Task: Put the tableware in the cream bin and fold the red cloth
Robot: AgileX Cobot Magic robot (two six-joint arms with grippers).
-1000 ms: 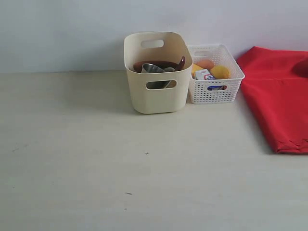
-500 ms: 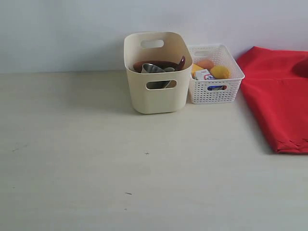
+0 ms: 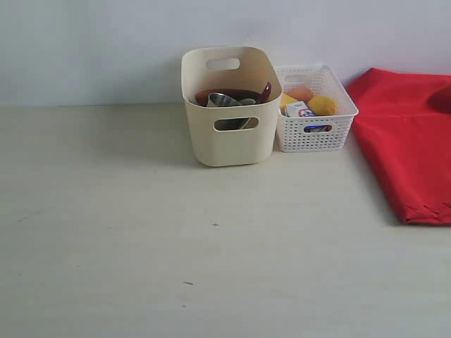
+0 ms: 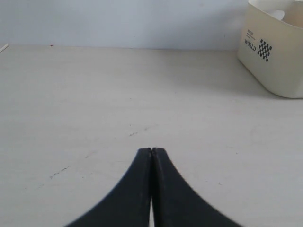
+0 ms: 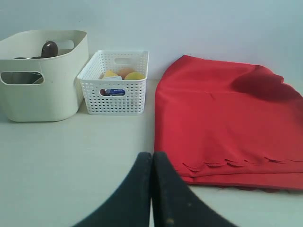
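Note:
The cream bin (image 3: pixel 229 134) stands at the back of the table and holds the brown plate (image 3: pixel 227 94), the steel cup (image 3: pixel 223 101) and the dark wooden spoon (image 3: pixel 266 91); the bowl is hidden. The red cloth (image 3: pixel 409 148) lies folded in layers at the right, its scalloped edge (image 5: pixel 232 163) toward the front. Neither arm shows in the exterior view. My left gripper (image 4: pixel 151 150) is shut and empty over bare table, with the cream bin (image 4: pixel 277 56) far ahead. My right gripper (image 5: pixel 152 154) is shut and empty, just short of the red cloth (image 5: pixel 227 123).
A white lattice basket (image 3: pixel 313 127) with a lemon (image 3: pixel 322 105), a milk carton (image 3: pixel 299 110) and other food stands right of the bin, against the pale wall. The light table (image 3: pixel 141 239) stretches wide in front.

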